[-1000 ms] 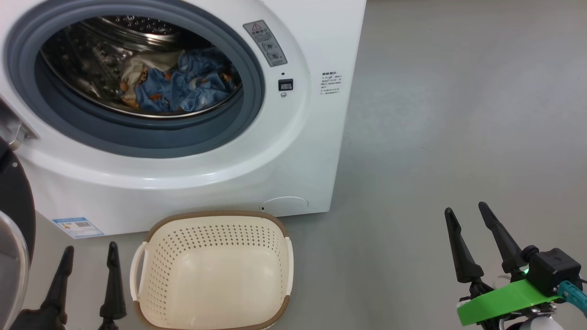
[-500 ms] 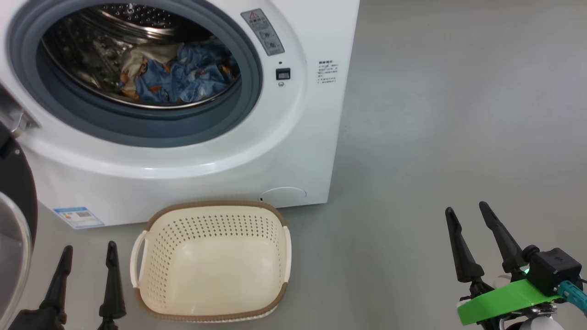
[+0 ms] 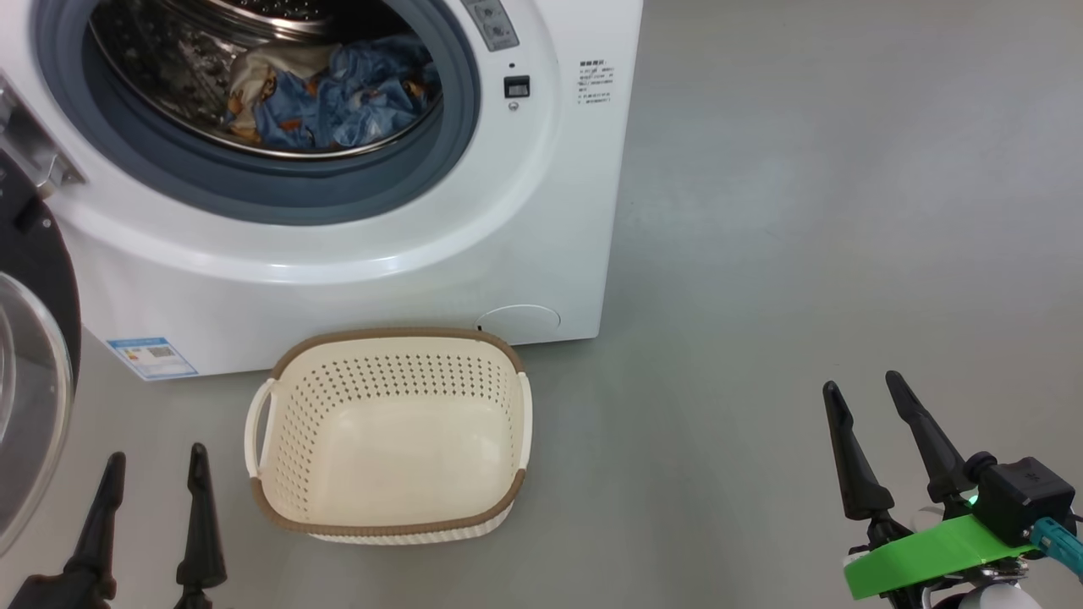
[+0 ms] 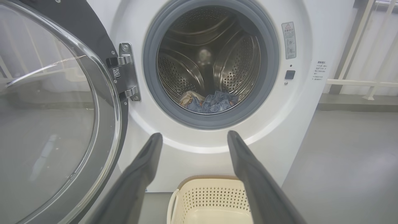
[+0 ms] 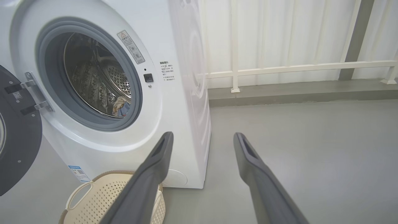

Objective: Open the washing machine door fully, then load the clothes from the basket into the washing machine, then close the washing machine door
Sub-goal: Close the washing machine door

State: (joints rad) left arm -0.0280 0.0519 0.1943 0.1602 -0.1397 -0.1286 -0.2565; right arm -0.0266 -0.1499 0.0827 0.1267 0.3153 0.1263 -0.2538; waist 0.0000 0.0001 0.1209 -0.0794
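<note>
Clothes [image 3: 338, 101] lie inside the washing machine [image 3: 338, 271], door [image 3: 38, 271] hanging wide, while left pincer [image 3: 156, 452] and right pincer [image 3: 860, 382] gape unladen.

A smooth grey floor [image 3: 804, 254] takes up the right half and the bottom of the head view. On it, at the upper left, stands the big white front-loading washing machine [image 3: 355, 288]. Just before its base, lower centre-left, the small cream perforated plastic basket [image 3: 381, 385] with a brown rim sits upright on the floor. Whether the two touch cannot be told. In the right wrist view, a white railing post [image 5: 235, 90] stands on a raised grey step [image 5: 295, 93] at the floor's far edge.
</note>
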